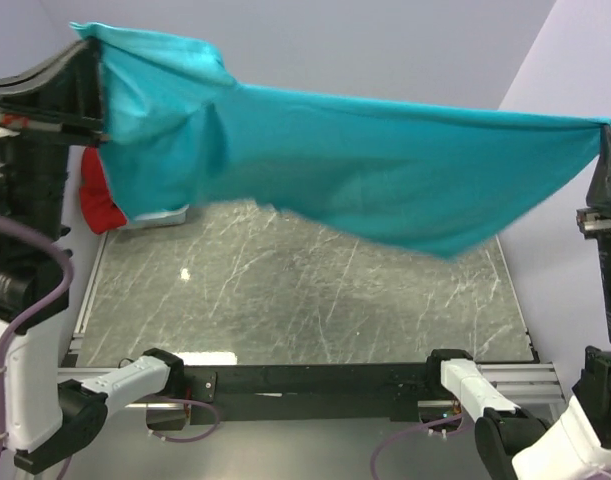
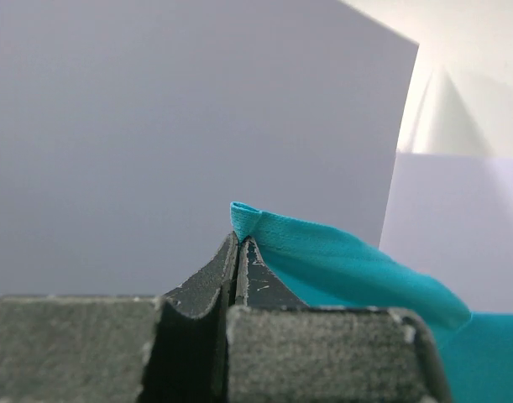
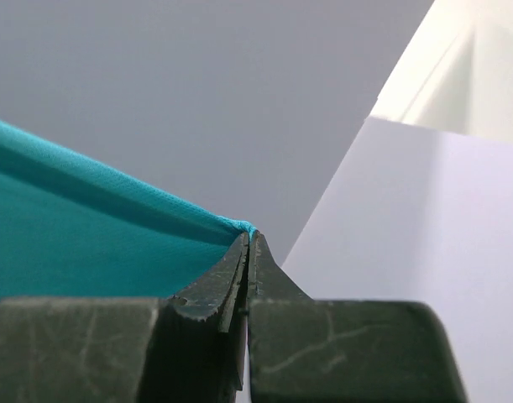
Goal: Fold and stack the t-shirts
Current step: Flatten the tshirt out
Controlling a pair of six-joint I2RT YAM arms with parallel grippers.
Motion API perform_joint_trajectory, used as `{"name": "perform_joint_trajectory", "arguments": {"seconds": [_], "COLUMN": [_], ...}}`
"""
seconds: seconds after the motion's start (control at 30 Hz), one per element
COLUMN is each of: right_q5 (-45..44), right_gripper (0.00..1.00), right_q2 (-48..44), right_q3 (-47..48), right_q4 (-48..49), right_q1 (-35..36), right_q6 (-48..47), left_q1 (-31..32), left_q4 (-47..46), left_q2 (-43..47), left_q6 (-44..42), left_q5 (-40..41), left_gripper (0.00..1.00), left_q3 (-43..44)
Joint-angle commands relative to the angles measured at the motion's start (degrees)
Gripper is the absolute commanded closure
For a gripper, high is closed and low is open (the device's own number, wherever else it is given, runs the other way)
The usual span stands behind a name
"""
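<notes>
Turquoise t-shirt (image 1: 365,170) hangs stretched across the upper frame, clear of the dark stone table (image 1: 285,310); the left gripper (image 2: 239,245) is clamped on its upper-left corner, the right gripper (image 3: 249,239) on its far-right edge; both bites look thin, so more tension may slip the hem free.

Matt knit turquoise t-shirt (image 1: 365,170) — glossy, white-veined dark marble-look table (image 1: 305,300).

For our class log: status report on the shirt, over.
Left gripper, right gripper shut on blue shirt. Shirt stretched in air over table. Red shirt far left.
</notes>
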State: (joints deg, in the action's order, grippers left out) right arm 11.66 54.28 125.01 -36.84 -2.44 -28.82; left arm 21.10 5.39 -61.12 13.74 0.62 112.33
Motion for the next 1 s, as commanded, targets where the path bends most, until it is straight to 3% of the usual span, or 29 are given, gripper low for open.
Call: {"name": "perform_joint_trajectory", "arguments": {"seconds": [0.0, 0.07, 0.23, 0.37, 0.5, 0.57, 0.63, 0.8, 0.97], "right_q5": [-3.22, -3.22, -2.00, 1.78, 5.91, 6.35, 7.59, 3.82, 0.30], "right_gripper": [1.00, 1.00, 1.00, 1.00, 1.00, 1.00, 1.00, 1.00, 1.00], "right_q2": [2.06, 1.44, -0.84, -0.15, 7.91, 13.10, 23.11, 45.77, 55.13], "right_q3": [-5.37, -8.98, -28.74, -46.49, -61.86, -63.75, -62.09, -47.36, -37.48], "right_q4": [-0.26, 0.71, 7.30, 15.11, 25.38, 27.78, 28.58, 24.99, 22.34], "right_q1": [-0.02, -0.02, -0.29, -1.87, -2.57, -2.57, -2.57, -2.48, -2.48], "right_q6": [0.08, 0.08, 0.52, 0.34, -1.50, -2.03, -2.38, -1.50, 0.08], "left_q1": [0.08, 0.08, 0.08, 0.08, 0.08, 0.08, 0.08, -1.67, -5.89], "left_q4": [1.91, 1.30, -2.03, -8.43, -15.13, -16.11, -17.25, -9.28, -5.57], "left_q2": [-2.16, -1.81, -1.54, -2.33, -8.03, -15.49, -25.50, -50.70, -63.31], "left_q6": [1.12, 1.20, 1.82, 3.57, 6.12, 6.92, 5.87, 4.36, 8.06], "left_q5": [-0.80, -0.80, -1.15, -2.03, -3.87, -2.47, -1.59, -0.89, -2.99], "left_gripper": [1.00, 1.00, 1.00, 1.00, 1.00, 1.00, 1.00, 1.00, 1.00], "left_q3": [-3.08, -5.79, -15.72, -32.64, -44.38, -46.49, -45.37, -26.58, -9.63]}}
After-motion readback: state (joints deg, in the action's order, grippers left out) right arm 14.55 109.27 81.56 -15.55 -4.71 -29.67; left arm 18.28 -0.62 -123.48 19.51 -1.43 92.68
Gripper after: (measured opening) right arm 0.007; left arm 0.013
